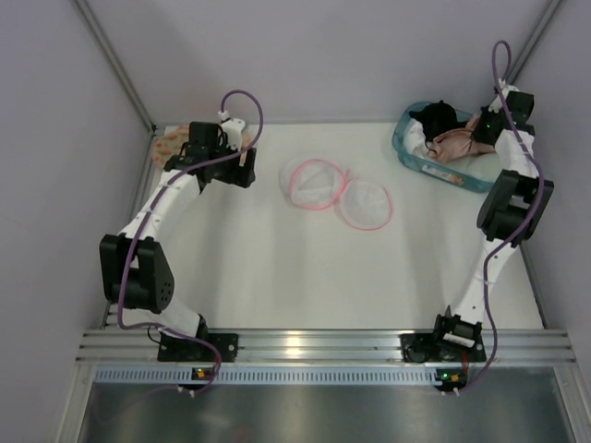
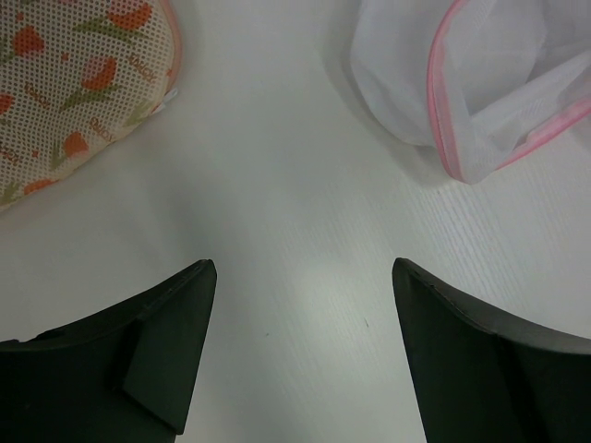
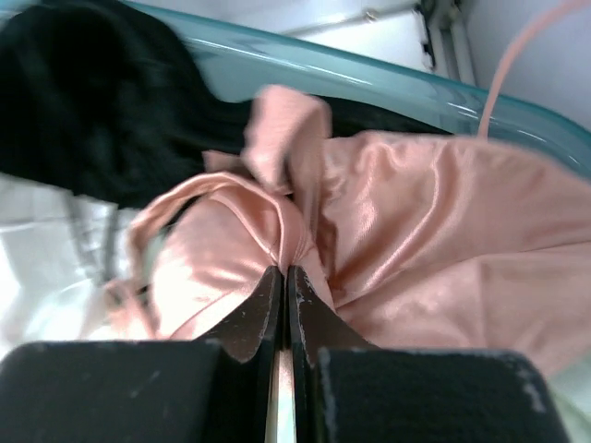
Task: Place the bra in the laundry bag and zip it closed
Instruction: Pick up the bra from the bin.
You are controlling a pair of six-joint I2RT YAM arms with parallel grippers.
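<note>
Top view: teal basket point(image 1: 406, 148) sits in the desk's point(image 1: 277, 268) 1 o'clock corner. The right arm point(image 1: 503, 198) reaches over it from the 3 o'clock side.

Right jaws: together, pinched on a bunched fold of the bra point(image 3: 397, 221). In the right wrist view the salmon-pink satin gathers right at the tips. A thin pink strap loops off toward 9 o'clock.

Bra location: inside the basket, lying on other laundry. A black garment point(image 3: 92, 111) lies at 10 o'clock of the grip and white cloth point(image 3: 46, 231) at 9 o'clock. The basket's teal rim runs behind the bra at 12 o'clock.

Laundry bag point(image 1: 337, 192): on the desk a little toward 12 o'clock from centre, well apart from the basket. It is unzipped, with two round white mesh halves side by side. The pink zipper rim is visible around both. One half lies at 4 o'clock of the other.

Left jaws: wide apart, nothing between them, poised above bare desk. Left wrist view: the bag's edge is at 1 o'clock and an orange-printed padded piece point(image 2: 74, 83) at 11 o'clock. The jaws touch neither.

Top view puts that printed piece in the desk's 10 o'clock corner, just beside the left wrist point(image 1: 217, 148).
</note>
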